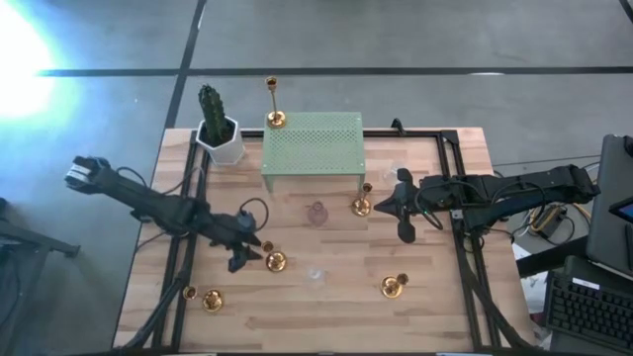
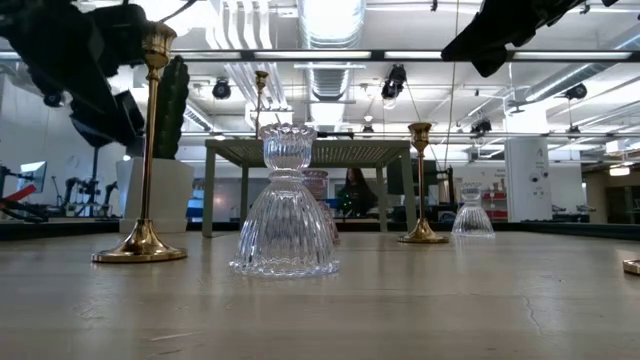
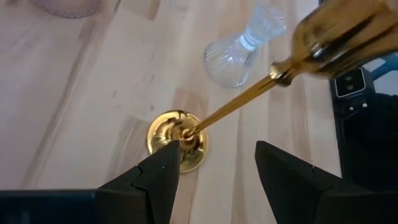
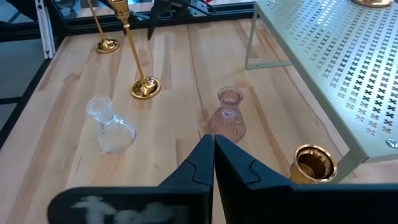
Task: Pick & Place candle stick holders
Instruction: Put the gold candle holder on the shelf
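From above, my left gripper [image 1: 247, 249] hangs beside the tall gold holder [image 1: 275, 261] on the front-left of the table [image 1: 435, 326], jaws spread and empty. My right gripper [image 1: 404, 208] waits clenched on nothing beside the green stand [image 1: 313, 146]. I judge I should move forward and close on the stem, not the cup

At table level, that holder [image 2: 142, 150] stands upright, with the clear glass holder [image 2: 286, 205] near it, so I'd lift vertically

My left wrist view shows its base [image 3: 178, 140] between my fingers [image 3: 149, 183]

My right wrist view shows the pinkish glass holder [image 4: 227, 115] and open boards around it
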You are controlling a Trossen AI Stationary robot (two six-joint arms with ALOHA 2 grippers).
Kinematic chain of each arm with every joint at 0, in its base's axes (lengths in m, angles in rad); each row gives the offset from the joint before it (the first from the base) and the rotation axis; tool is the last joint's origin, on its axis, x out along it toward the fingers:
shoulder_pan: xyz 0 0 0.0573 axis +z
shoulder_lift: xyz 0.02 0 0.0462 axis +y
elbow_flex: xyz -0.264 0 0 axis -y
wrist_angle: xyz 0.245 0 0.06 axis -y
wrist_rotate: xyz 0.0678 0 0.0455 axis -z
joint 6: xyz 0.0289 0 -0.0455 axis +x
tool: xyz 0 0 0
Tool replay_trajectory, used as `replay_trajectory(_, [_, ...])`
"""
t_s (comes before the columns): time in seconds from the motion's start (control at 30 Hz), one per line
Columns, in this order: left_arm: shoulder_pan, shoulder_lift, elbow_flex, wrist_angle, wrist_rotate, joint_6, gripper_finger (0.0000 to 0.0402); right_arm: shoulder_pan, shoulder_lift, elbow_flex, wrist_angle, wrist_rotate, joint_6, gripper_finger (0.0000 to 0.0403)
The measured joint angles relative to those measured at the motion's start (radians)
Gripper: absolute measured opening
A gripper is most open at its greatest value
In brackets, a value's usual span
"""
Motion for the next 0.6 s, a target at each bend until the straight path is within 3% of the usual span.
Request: replay_trajectory(0.6, [0.000, 0.003, -0.071, 0.290, -0.002, 0.178, 0.0213, 0.000, 0.000, 0.000, 0.021, 0.040, 0.000, 0.0008])
